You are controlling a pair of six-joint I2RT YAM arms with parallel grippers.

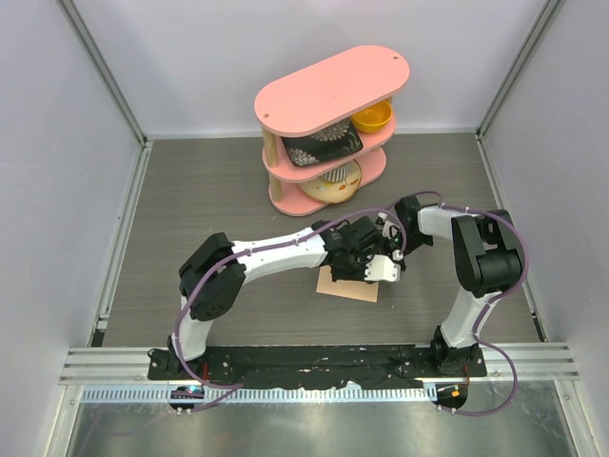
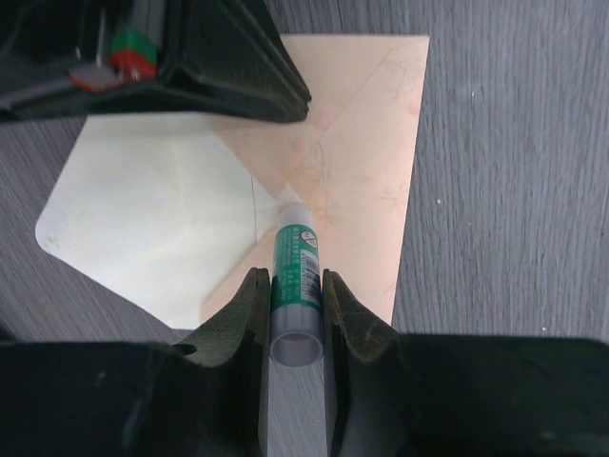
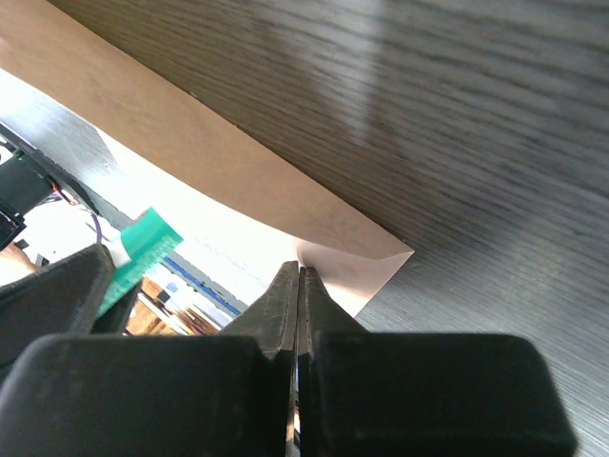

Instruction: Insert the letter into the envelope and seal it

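The peach-tan envelope (image 2: 371, 143) lies flat on the table, under both grippers in the top view (image 1: 350, 288). A pale cream surface (image 2: 152, 219) spreads left of it; I cannot tell whether it is the letter or the open flap's inner side. My left gripper (image 2: 296, 283) is shut on a green glue stick (image 2: 297, 262), whose tip touches the envelope at the seam. My right gripper (image 3: 301, 272) is shut on a corner of peach paper (image 3: 366, 267) that is lifted off the table. The glue stick also shows in the right wrist view (image 3: 143, 249).
A pink three-tier shelf (image 1: 328, 90) stands at the back centre, holding a yellow bowl (image 1: 373, 117) and other dishes. Grey walls enclose the dark wood-grain table (image 1: 190, 200) on three sides. The arms' mounting rail (image 1: 314, 362) runs along the near edge.
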